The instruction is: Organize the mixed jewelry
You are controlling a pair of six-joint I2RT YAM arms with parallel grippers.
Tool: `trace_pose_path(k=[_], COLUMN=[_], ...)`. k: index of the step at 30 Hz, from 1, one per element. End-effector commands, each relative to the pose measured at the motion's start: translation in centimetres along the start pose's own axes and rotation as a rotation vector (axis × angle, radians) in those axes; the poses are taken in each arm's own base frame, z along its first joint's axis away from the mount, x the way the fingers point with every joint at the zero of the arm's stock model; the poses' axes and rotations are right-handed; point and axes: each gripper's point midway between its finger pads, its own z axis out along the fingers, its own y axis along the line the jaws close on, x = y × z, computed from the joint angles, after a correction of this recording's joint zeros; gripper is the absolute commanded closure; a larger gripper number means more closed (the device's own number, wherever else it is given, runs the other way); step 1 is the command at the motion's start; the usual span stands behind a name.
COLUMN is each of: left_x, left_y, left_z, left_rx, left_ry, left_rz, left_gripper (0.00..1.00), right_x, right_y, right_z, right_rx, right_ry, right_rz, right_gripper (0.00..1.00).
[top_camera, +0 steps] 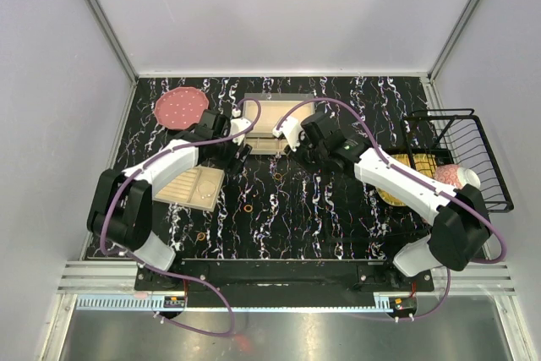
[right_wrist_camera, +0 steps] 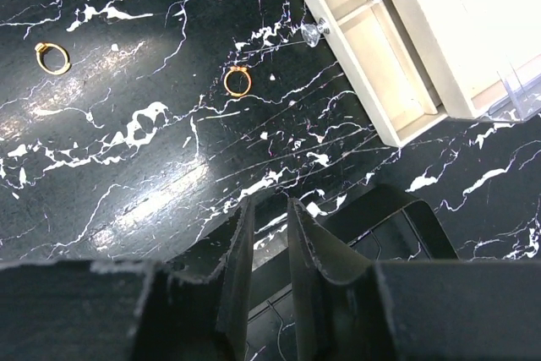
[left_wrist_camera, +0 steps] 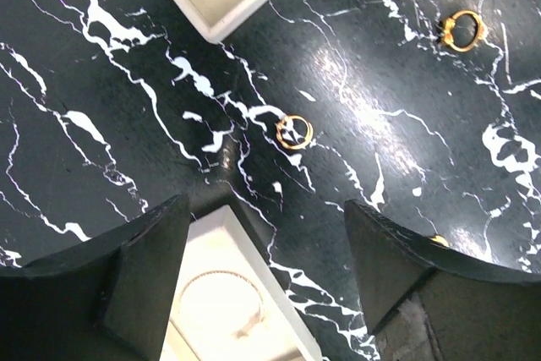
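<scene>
Gold rings of the mixed jewelry lie loose on the black marbled tabletop: one ring [left_wrist_camera: 294,132] ahead of my left gripper [left_wrist_camera: 266,247], another ring [left_wrist_camera: 463,30] further right. My left gripper [top_camera: 243,148] is open over a corner of the beige tray [left_wrist_camera: 275,298]. A thin pale hoop [left_wrist_camera: 221,272] lies in that tray, touching neither finger. My right gripper [right_wrist_camera: 270,217] stands well above the tabletop with a narrow gap and nothing in it. Beyond it lie one gold ring [right_wrist_camera: 237,80] and a second gold ring [right_wrist_camera: 52,57]. The top view shows loose rings [top_camera: 278,177], [top_camera: 248,206], [top_camera: 201,236].
A beige drawer box [right_wrist_camera: 372,48] with crystal knobs [right_wrist_camera: 315,32] stands at the table's back [top_camera: 270,120]. A pink plate [top_camera: 181,107] sits at back left. A black wire basket [top_camera: 469,158] stands right. The compartment tray [top_camera: 190,185] lies left.
</scene>
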Motion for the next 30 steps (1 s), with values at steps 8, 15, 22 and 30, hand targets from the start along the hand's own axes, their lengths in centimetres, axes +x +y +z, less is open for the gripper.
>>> trace_pose_path(k=[8, 15, 22, 30], left_x=[-3.0, -3.1, -2.5, -1.7], left_y=[1.8, 1.4, 1.2, 1.1], left_z=[2.9, 4.0, 4.9, 5.6], left_rx=[-0.101, -0.112, -0.120, -0.132], left_ry=[-0.021, 0.000, 0.031, 0.058], left_rz=[0.027, 0.039, 0.050, 0.058], left_gripper=[0.35, 0.42, 0.49, 0.58], right_x=[-1.7, -1.6, -1.3, -1.1], right_y=[-0.9, -0.8, -0.8, -0.8], right_z=[-0.7, -0.6, -0.6, -0.3], right_rx=[0.019, 0.013, 0.009, 0.008], right_ry=[-0.132, -0.136, -0.133, -0.125], right_rz=[0.000, 0.002, 0.004, 0.007], right_gripper=[0.74, 0.75, 0.76, 0.77])
